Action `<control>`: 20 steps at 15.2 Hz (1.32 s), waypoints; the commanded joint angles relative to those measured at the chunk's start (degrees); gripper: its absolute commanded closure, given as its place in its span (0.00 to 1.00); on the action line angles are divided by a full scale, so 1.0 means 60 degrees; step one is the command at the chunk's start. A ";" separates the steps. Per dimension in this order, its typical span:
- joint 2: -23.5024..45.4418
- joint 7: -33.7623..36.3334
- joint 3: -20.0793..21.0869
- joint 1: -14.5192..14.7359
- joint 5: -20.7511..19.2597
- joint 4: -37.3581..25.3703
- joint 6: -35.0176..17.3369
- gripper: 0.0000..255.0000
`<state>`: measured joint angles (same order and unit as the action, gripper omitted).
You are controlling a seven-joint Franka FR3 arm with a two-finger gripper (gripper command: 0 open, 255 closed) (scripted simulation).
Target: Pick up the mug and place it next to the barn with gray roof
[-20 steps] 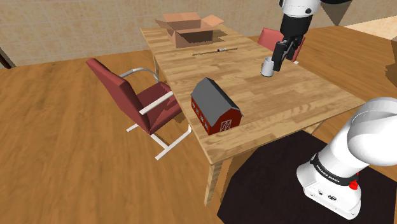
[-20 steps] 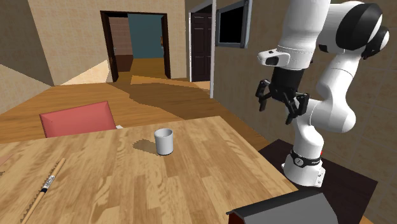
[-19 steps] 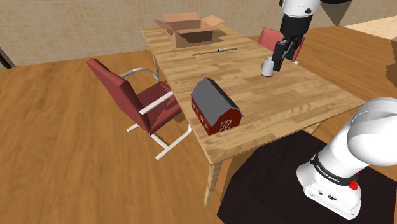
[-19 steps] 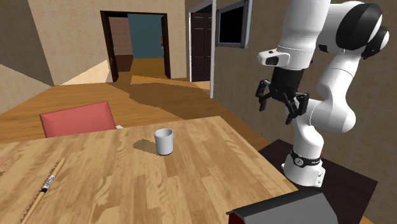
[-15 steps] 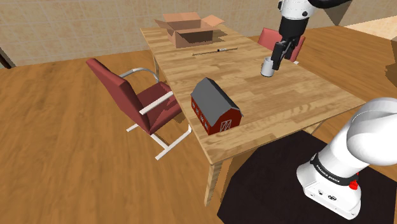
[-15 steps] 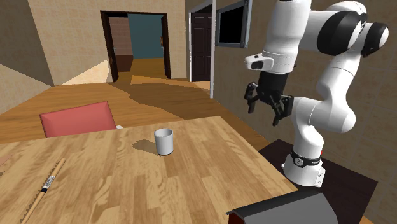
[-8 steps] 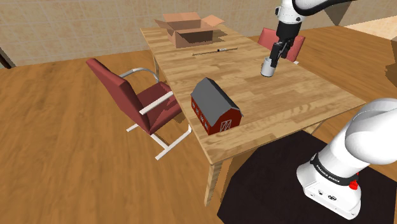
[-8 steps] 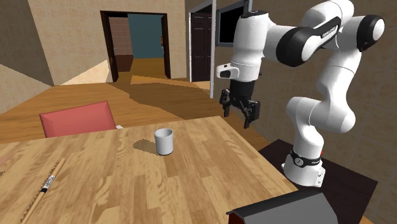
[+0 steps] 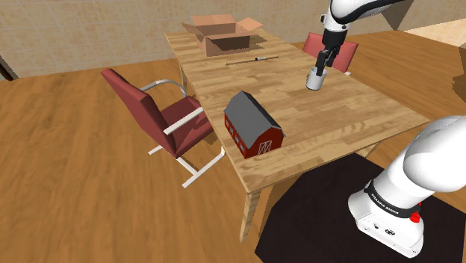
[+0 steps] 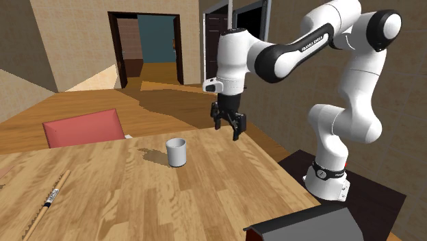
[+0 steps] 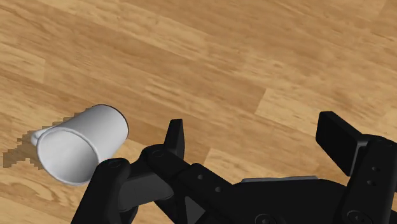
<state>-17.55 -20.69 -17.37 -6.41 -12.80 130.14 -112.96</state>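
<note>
White mug (image 10: 176, 151) near spread-fingered end effector (image 10: 228, 130)

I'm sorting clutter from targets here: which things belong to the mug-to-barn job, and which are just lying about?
Belongs to the job: white mug, red barn with gray roof, open gripper, wooden table they stand on.
Just lying about: open cardboard box, pen, red chair.
</note>
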 commanded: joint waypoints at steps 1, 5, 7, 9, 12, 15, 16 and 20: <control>0.0719 -0.0491 -0.0329 -0.0053 0.0141 -0.0417 -0.0357 0.00; 0.2107 -0.1502 -0.0861 -0.0204 0.0650 -0.1365 -0.0838 0.00; 0.2841 -0.2034 -0.1065 -0.0320 0.1002 -0.1916 -0.1010 0.00; 0.3596 -0.2570 -0.1215 -0.0480 0.1402 -0.2521 -0.1126 0.00; 0.4758 -0.3349 -0.1323 -0.0823 0.2046 -0.3539 -0.1187 0.00; 0.5941 -0.4045 -0.1301 -0.1280 0.2671 -0.4706 -0.1105 0.00; 0.6017 -0.4083 -0.1284 -0.1323 0.2705 -0.4788 -0.1094 0.00; 0.6234 -0.4150 -0.1242 -0.1382 0.2809 -0.4552 -0.1533 0.00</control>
<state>19.35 -45.41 -24.90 -14.56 3.80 102.70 -121.53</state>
